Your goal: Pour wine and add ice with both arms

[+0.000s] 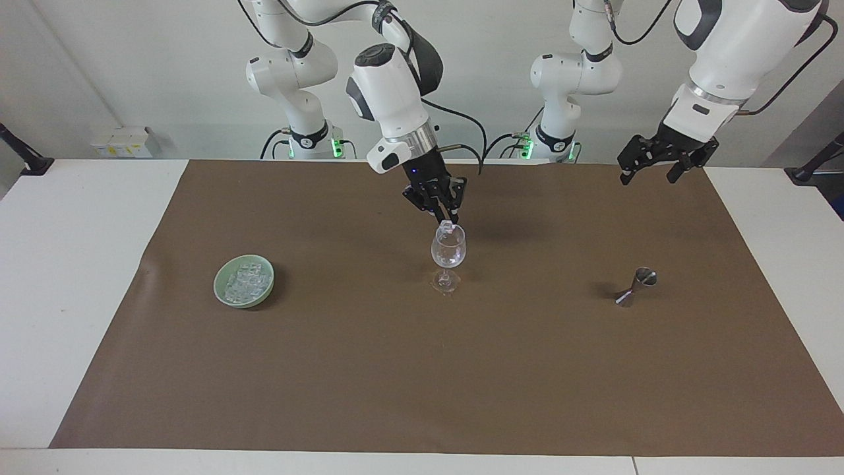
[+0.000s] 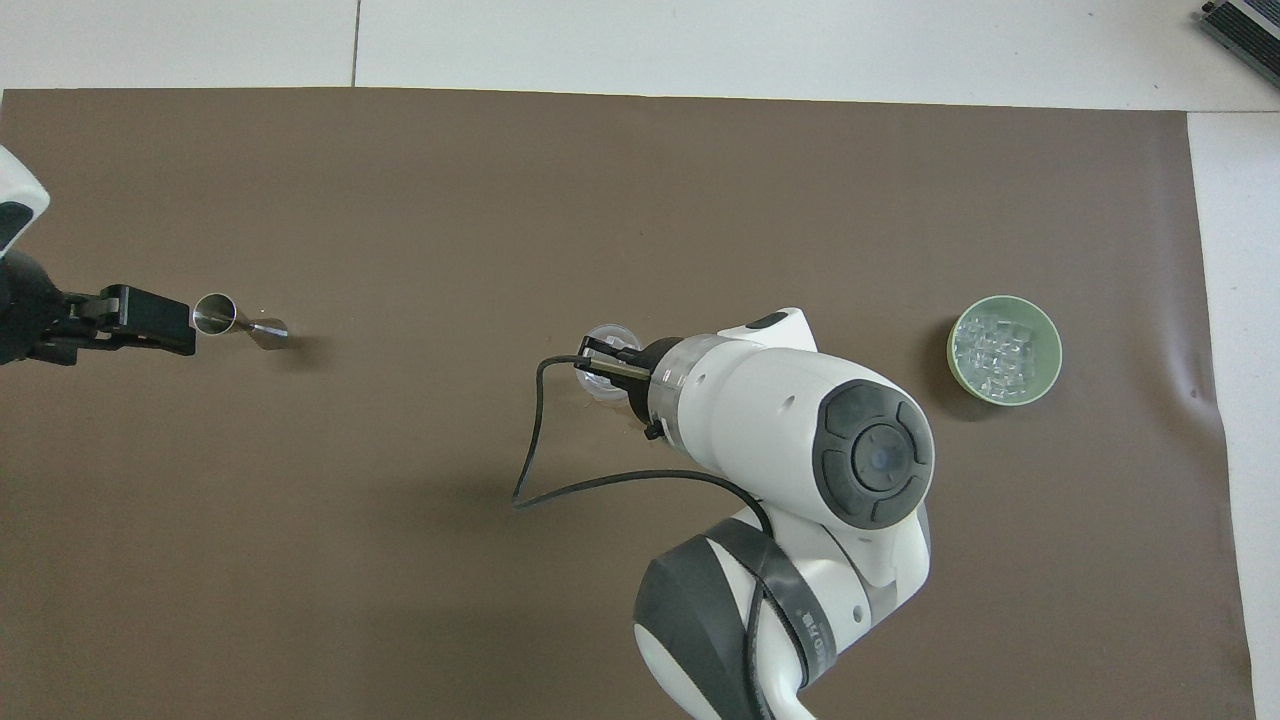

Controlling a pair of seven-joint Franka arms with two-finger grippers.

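Right gripper point(image 1: 449, 220) at frame centre, pinched shut on an ice cube point(image 1: 448, 225) over the wine glass point(image 1: 448, 249), left gripper point(image 1: 649, 168) spread open and empty at upper right, over the brown mat point(image 1: 369, 369).

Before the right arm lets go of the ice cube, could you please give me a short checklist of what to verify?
1. Right gripper shut on an ice cube: ok.
2. Cube over the wine glass mouth: ok in the facing view; the overhead view hides it.
3. Glass upright on the brown mat: ok.
4. Left gripper open, in the air at its own end, well away from the glass: ok.
5. Jigger standing upright on the mat, apart from the glass: ok.
6. Green bowl has ice left: ok.
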